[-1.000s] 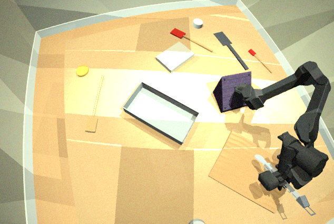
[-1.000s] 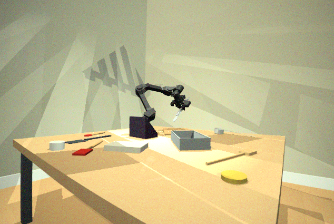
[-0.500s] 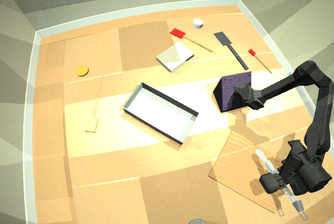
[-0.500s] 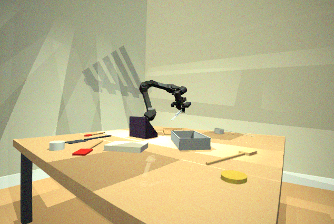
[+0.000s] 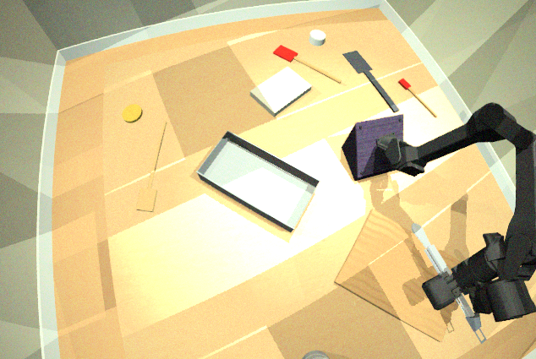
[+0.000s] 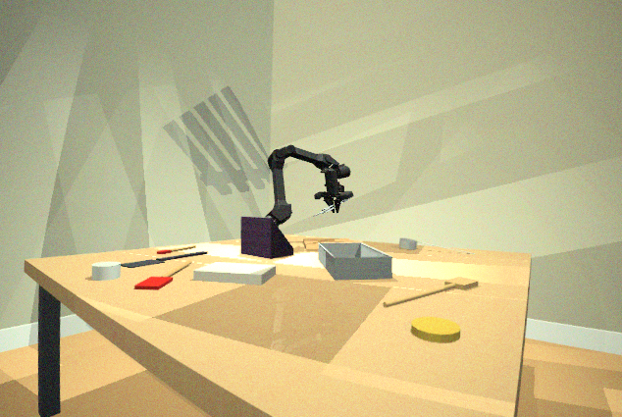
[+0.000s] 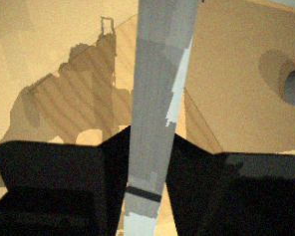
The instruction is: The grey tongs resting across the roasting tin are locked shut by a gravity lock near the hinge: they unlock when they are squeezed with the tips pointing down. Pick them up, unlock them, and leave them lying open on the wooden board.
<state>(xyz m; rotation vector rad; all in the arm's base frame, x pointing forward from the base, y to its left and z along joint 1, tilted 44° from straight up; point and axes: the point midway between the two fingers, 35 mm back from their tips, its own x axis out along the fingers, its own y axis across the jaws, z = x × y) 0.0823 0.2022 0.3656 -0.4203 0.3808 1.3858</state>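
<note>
Top view: bare-floored roasting tin point(image 5: 276, 164), tongs point(image 5: 433, 255) in pincer point(image 5: 450, 284).

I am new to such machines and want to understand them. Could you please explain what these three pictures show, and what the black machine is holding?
The black machine is a robot arm mounted on a purple block. One picture looks down from above, one looks from across the table, and one comes from a camera on the arm's wrist. Its gripper is shut on grey tongs, held in the air above a wooden board. In the wrist view the tongs run up between the two dark fingers. On the table lie a grey roasting tin, a white slab, spatulas, and a yellow disc.
</note>
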